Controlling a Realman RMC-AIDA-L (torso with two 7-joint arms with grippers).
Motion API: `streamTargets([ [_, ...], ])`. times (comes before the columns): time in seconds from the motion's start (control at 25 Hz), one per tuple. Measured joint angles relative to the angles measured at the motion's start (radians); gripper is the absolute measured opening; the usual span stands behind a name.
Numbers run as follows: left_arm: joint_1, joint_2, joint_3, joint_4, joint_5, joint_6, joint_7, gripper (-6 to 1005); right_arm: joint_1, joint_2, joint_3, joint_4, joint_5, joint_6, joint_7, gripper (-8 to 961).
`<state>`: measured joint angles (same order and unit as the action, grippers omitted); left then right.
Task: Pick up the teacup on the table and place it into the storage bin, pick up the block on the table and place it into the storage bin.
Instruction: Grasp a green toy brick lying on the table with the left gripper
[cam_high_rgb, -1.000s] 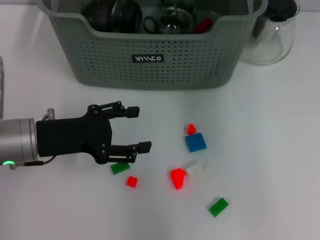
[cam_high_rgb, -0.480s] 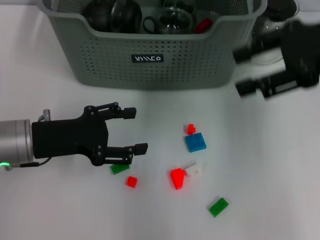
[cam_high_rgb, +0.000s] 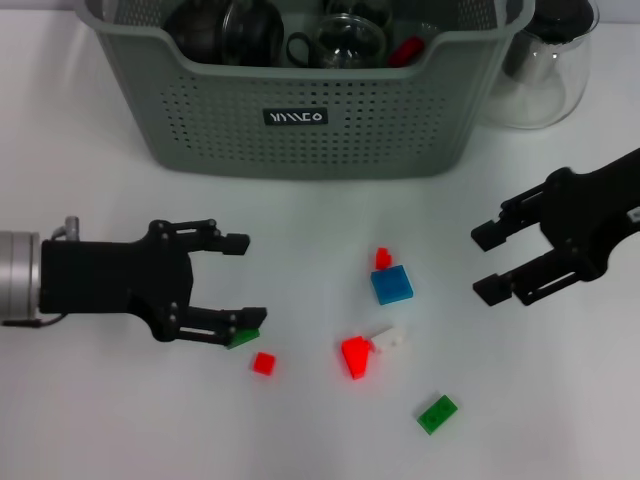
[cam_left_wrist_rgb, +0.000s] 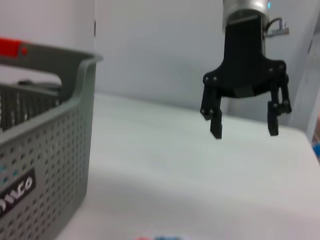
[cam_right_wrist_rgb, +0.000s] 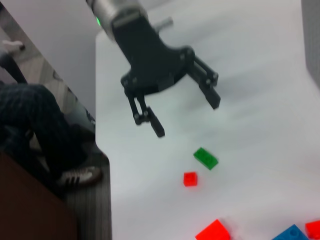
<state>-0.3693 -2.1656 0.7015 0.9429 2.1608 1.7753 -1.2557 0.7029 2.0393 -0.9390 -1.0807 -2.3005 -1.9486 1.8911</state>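
While the head view looks down into the grey-green perforated plastic storage bin (cam_high_rgb: 310, 95) beyond both grippers, only the right wrist view catches a seated person's legs (cam_right_wrist_rgb: 30, 125) past the table edge. Left gripper (cam_high_rgb: 235, 280), wide open and empty, reaches level above a small green block (cam_high_rgb: 241, 338). Right gripper (cam_high_rgb: 488, 262) hangs open, empty, near the blue block (cam_high_rgb: 391, 285).

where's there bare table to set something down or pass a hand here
Bare table lies between the storage bin front and the blocks, between the left gripper and the blue block, and along the near edge left of the far green block. It is crowded around the red wedge block, and the right gripper hangs open over the right side.
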Motion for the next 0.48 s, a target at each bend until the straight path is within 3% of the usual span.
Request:
streamTargets([
  [0.28,-0.018,-0.005,0.126,0.257,0.119,0.012,-0.232,854,0.009,0.028,0.002,0.002,-0.022,0.049,0.030,731],
  [0.48,-0.051,-0.005,0.245,0.370,0.232,0.022,-0.390,854,0.009,0.047,0.002,0.004,-0.023,0.081,0.069,733],
])
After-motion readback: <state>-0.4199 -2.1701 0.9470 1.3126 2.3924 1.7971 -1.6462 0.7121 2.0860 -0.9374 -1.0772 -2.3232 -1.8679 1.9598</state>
